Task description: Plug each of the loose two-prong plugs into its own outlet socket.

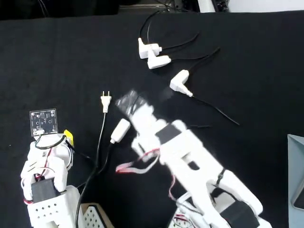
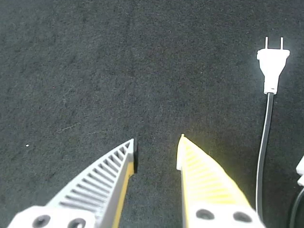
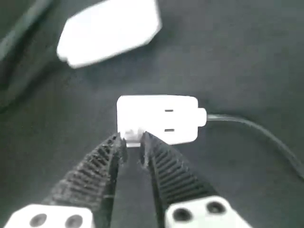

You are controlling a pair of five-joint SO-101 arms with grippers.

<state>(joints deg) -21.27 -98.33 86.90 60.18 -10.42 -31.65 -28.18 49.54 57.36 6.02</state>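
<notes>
A loose white two-prong plug [image 1: 106, 100] on a black cable lies on the black cloth, prongs toward the far side. It also lies ahead and to one side of my open left gripper [image 2: 156, 142], which holds nothing. A white outlet socket [image 1: 120, 129] lies beside the right arm. Three white outlet sockets [image 1: 148, 47] [image 1: 159, 61] [image 1: 179, 80] lie farther back with cables. My right gripper [image 1: 129, 102] [image 3: 133, 142] is almost shut, its tips at the near edge of a two-slot socket [image 3: 159, 118]. I cannot tell whether they touch it.
The left arm [image 1: 45, 166] stands at the near left, carrying a square circuit board [image 1: 43, 121]. A grey box edge [image 1: 297, 175] is at the right border. A white perforated part [image 1: 92, 216] sits at the near edge. Black cables trail between the arms.
</notes>
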